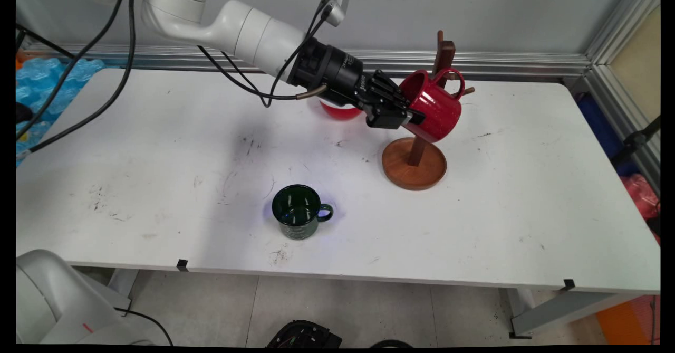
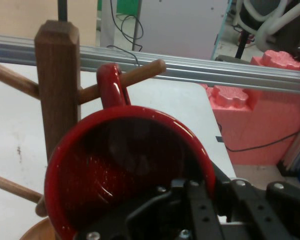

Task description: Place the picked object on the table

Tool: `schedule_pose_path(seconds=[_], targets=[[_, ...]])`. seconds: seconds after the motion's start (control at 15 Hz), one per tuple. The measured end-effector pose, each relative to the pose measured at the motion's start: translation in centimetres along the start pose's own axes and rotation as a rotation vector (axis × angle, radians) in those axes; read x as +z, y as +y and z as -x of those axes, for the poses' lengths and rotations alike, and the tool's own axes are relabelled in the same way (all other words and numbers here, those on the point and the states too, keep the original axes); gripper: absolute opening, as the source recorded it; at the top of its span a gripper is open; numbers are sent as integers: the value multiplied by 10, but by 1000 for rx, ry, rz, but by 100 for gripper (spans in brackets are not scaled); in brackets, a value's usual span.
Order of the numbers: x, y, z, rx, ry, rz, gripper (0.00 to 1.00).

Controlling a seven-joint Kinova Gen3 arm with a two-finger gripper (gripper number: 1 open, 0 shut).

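My gripper [image 1: 414, 116] is shut on the rim of a red mug [image 1: 435, 107], one finger inside and one outside. The mug is tilted, mouth toward the arm, and held against a wooden mug tree [image 1: 416, 155]. In the hand view the red mug [image 2: 115, 175] fills the lower frame; its handle [image 2: 111, 85] is looped over a wooden peg [image 2: 140, 74] beside the tree's post [image 2: 57, 85]. A dark green mug [image 1: 298, 217] stands upright on the table nearer the front, well apart from the gripper.
A red object [image 1: 340, 111] lies partly hidden behind the wrist. The white table [image 1: 158, 158] ends at an aluminium rail [image 1: 501, 63] by the wall. Other bare pegs [image 2: 10, 187] stick out of the tree.
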State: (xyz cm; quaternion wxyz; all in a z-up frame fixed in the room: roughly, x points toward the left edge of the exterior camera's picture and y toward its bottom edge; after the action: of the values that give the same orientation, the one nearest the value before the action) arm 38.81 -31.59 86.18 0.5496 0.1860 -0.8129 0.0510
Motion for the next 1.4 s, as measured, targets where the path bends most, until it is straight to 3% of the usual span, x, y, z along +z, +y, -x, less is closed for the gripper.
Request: schedule_pose_path(seconds=[1.4], targets=[[-3, 12, -14, -19, 17, 12, 0]])
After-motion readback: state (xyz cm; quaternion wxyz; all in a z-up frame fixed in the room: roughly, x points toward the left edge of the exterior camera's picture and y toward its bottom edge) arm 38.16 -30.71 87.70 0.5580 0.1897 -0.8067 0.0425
